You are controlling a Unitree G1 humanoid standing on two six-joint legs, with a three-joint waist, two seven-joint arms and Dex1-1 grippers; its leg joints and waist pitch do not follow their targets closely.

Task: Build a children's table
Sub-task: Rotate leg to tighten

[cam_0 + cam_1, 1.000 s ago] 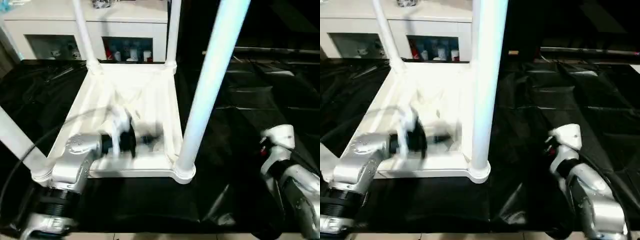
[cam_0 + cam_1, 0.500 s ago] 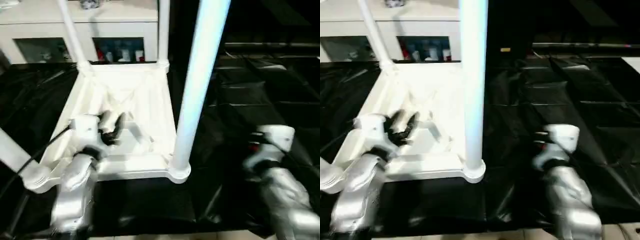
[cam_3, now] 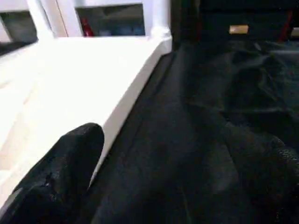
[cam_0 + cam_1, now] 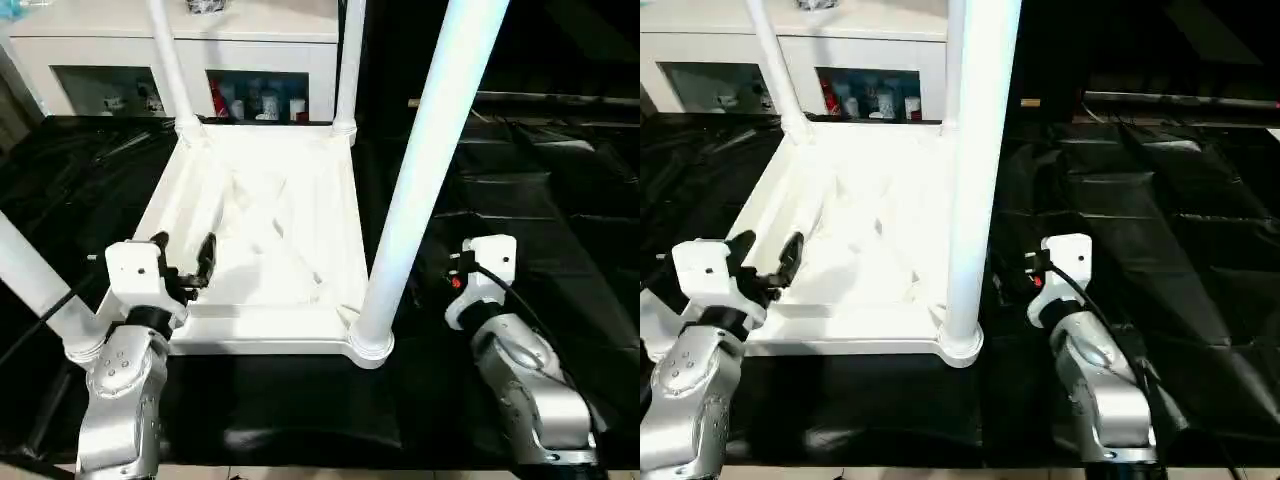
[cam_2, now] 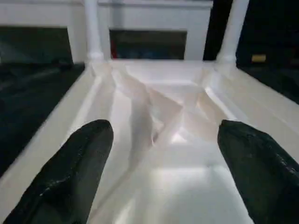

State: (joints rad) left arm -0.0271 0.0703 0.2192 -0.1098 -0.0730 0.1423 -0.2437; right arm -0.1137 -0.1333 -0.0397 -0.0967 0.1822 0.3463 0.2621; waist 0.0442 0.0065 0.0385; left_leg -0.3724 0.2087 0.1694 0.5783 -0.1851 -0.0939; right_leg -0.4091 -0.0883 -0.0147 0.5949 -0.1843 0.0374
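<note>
Since half a second ago, left gripper (image 4: 184,262) has pulled back to the near rim of the upturned tabletop (image 4: 270,215) on the black-covered counter (image 4: 520,210), jaws open; right gripper (image 3: 154,186) beside it, jaws open, all four legs (image 4: 425,170) upright.

1. Right claw (image 3: 163,172) with two black fingers (image 3: 60,172) spread wide, gripping nothing.
2. White tabletop (image 3: 70,74) lying on one side, its raised rim running diagonally just beside the near finger.
3. Black wrinkled sheet (image 3: 196,116) covering the surface beside the rim.
4. One white leg (image 3: 160,18) upright at the far corner socket.
5. White cabinet (image 3: 107,18) behind, red item blurred behind its glass.
</note>
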